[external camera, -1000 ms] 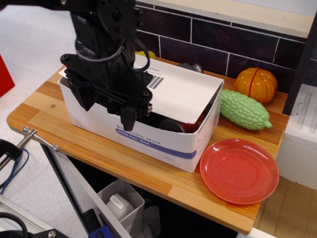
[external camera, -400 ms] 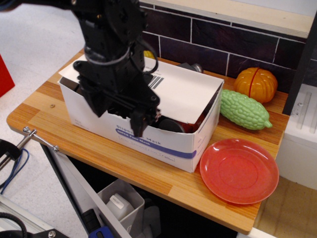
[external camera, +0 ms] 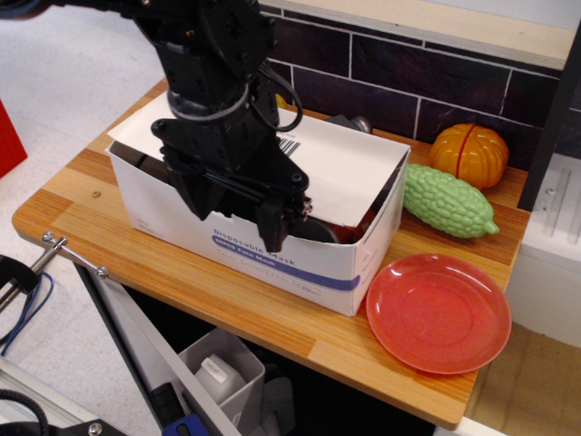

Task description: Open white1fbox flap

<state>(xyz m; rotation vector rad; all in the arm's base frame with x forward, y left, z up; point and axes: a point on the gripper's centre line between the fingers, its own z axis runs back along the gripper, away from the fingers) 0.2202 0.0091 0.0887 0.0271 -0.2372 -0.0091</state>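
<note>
Here, tool over white1fbox front edge, flap behind it, grip seemingly unclear.

A wooden counter stands against a dark tiled wall with pale grout, topped by a light wooden ledge. Left of the counter spreads pale speckled floor. A metal clamp's handle sticks out near the counter's front-left edge.
</note>
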